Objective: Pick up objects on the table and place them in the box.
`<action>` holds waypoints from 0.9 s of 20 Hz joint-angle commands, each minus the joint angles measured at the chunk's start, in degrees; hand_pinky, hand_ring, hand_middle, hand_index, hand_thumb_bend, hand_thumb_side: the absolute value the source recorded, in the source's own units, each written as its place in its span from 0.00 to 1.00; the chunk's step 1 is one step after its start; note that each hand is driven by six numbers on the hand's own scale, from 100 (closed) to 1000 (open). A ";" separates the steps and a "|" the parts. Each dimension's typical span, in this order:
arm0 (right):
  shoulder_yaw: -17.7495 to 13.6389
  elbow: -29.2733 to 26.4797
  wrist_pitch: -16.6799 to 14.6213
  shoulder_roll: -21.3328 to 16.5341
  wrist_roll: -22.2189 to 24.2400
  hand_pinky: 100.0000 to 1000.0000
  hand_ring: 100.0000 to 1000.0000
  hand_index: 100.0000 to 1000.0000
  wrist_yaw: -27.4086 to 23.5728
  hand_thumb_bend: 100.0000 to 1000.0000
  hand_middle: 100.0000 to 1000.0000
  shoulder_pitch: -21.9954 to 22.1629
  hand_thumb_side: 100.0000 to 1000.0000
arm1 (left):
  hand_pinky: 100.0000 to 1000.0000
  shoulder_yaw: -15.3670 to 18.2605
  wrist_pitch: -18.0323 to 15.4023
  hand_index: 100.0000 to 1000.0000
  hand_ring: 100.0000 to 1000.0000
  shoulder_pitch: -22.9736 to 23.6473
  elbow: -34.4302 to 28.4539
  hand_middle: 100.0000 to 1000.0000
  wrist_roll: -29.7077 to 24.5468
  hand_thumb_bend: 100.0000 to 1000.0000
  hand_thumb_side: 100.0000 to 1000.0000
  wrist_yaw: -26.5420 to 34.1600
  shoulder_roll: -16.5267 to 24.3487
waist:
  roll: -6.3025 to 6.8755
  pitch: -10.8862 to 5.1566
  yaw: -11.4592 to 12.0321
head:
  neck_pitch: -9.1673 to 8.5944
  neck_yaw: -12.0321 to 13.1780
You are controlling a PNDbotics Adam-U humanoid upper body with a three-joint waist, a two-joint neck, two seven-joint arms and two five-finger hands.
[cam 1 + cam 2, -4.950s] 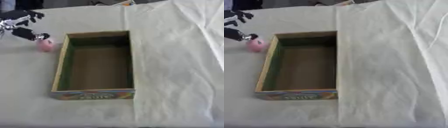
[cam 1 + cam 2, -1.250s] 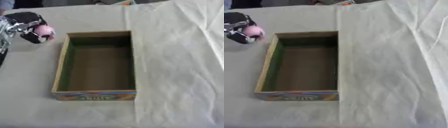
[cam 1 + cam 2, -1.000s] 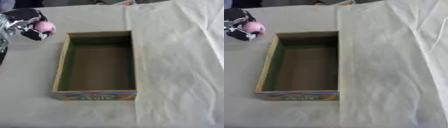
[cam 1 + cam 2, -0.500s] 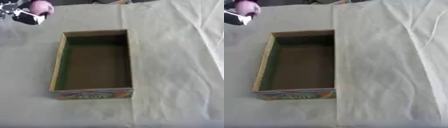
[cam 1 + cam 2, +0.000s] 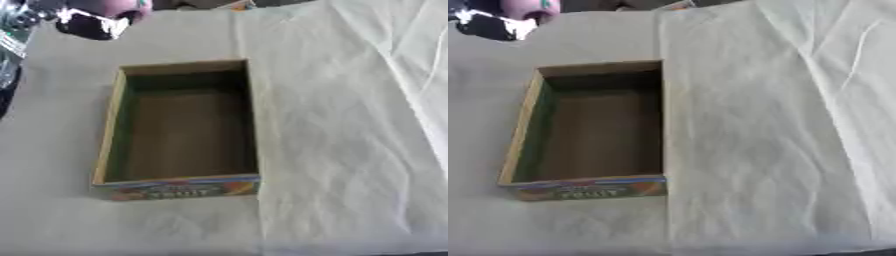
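**Pink object held above far-left corner**

Wide table under cream cloth (image 5: 350,125). Open, empty rectangular cardboard box (image 5: 179,130) at centre-left. Black left hand (image 5: 87,22), fingers curled round small pink rounded object (image 5: 118,6), raised beyond box's far-left corner.

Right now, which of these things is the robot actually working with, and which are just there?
In the job:
- pink object, held up in the left hand
- box, open and with nothing in it

Just there:
- white cloth over the table
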 commanded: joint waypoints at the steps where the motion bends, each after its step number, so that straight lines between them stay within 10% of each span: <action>1: -0.23 -0.81 -0.39 -1.72 0.03 0.59 0.76 0.79 -0.35 0.00 0.69 -0.87 1.00 | 0.23 -2.70 1.91 0.55 0.39 0.40 -5.00 0.36 -2.41 0.00 0.24 0.34 0.91 | -0.24 -1.26 -0.09 | -0.31 0.42; 4: -0.11 -0.81 -0.46 -1.74 0.20 0.59 0.76 0.79 -0.42 0.00 0.70 -1.06 1.00 | 0.23 -5.37 4.43 0.55 0.39 2.23 -8.12 0.36 -4.99 0.00 0.11 0.46 1.91 | -0.11 -1.16 -0.19 | -0.50 0.73; 5: -0.08 -0.81 -0.49 -1.75 0.27 0.59 0.76 0.79 -0.44 0.00 0.70 -1.12 1.00 | 0.23 -6.15 5.19 0.55 0.39 2.65 -8.48 0.36 -5.88 0.00 0.23 0.73 2.10 | -0.07 -1.12 -0.23 | -0.54 0.79; 18: 0.17 -0.81 -0.58 -1.54 0.81 0.59 0.76 0.80 -0.44 0.00 0.70 -1.02 1.00 | 0.25 -10.04 6.60 0.57 0.41 2.10 -11.59 0.38 -18.06 0.00 0.20 4.49 0.90 | 0.12 -0.98 -0.47 | -0.45 1.40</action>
